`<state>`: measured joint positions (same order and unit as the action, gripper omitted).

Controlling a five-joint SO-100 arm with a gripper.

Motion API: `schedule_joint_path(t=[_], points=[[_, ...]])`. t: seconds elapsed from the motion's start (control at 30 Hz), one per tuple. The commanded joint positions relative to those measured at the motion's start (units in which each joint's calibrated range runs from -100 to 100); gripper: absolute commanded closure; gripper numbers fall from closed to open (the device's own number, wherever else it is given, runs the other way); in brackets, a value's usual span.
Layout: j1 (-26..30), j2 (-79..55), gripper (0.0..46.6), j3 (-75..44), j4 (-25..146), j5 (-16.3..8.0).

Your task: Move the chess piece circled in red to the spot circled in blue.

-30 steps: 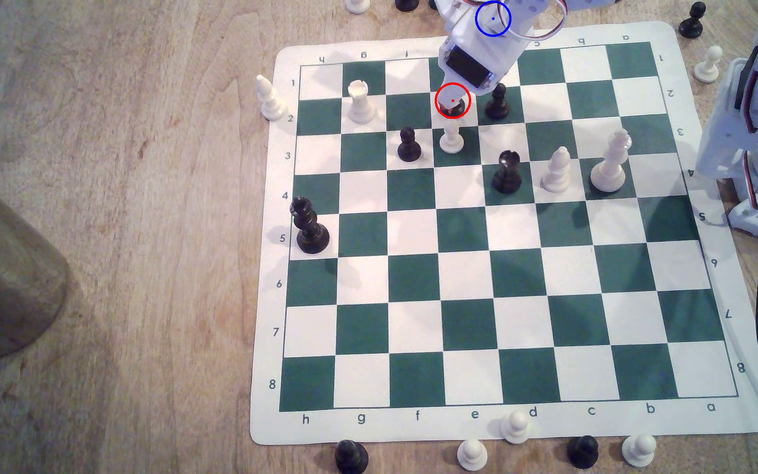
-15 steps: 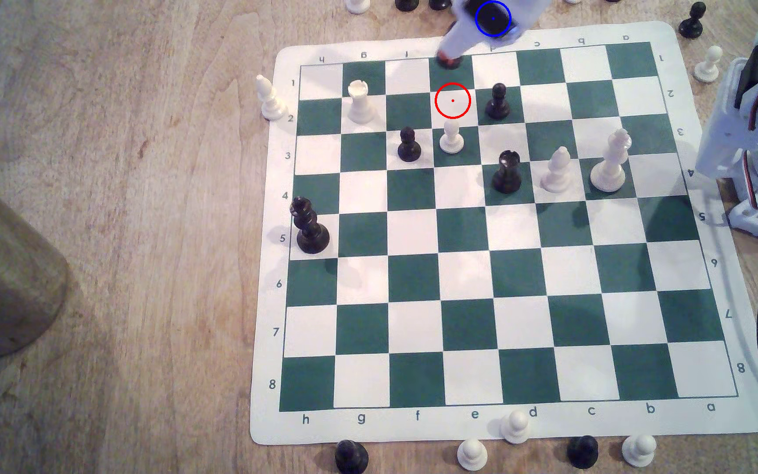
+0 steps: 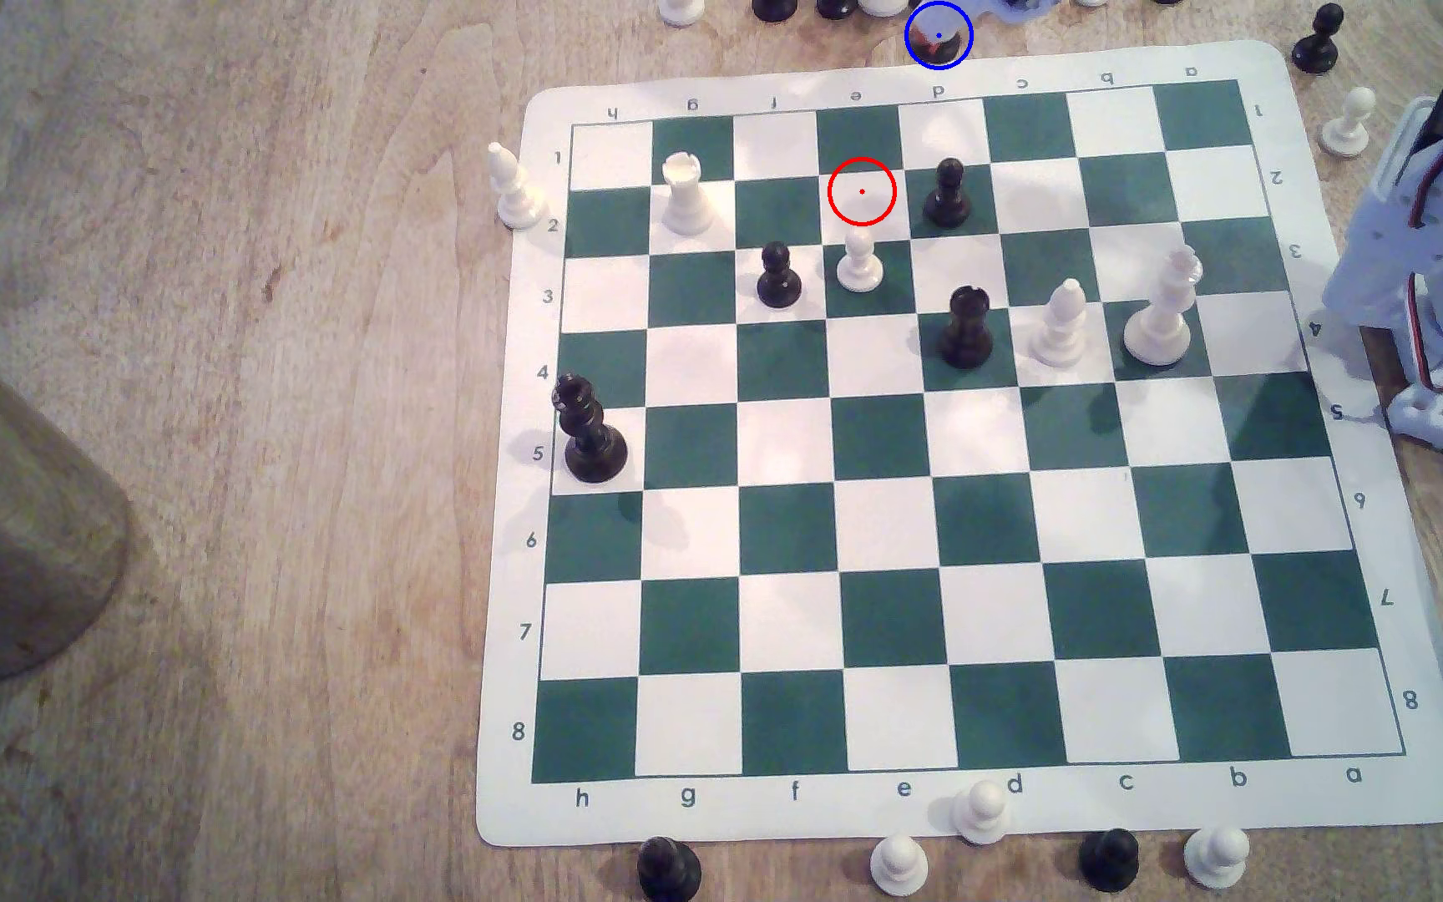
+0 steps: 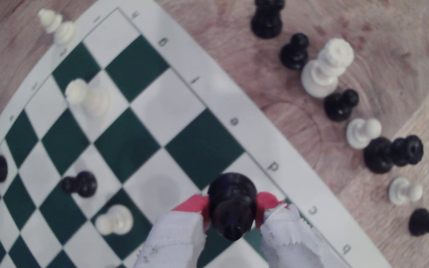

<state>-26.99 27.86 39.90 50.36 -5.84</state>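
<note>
Gripping the black bishop (image 4: 232, 206) between its two red-tipped fingers (image 4: 192, 203), the gripper (image 4: 232, 208) is clenched on the piece, one finger on each side of its body. In the wrist view the bishop hangs over the near edge of the chessboard (image 4: 141, 144), by the border letters, with its base toward the board. In the exterior view a dark round shape with a bit of red shows inside the blue ring (image 3: 938, 35), on the wooden table (image 3: 267, 347) just beyond the board's far border; it is too blurred to tell whether the piece touches the wood. The red ring (image 3: 862, 191) lies on a bare light square, between a black pawn (image 3: 948, 195) and a white pawn (image 3: 859, 263).
</note>
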Motion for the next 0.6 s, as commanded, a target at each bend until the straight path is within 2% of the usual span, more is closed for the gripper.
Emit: schedule_joint_path(t=[0.0,0.57], points=[[-3.0,-3.75,46.4,-0.37,-5.64,0.44],[-6.29,-18.27,46.4,-5.09,-13.42,1.56]])
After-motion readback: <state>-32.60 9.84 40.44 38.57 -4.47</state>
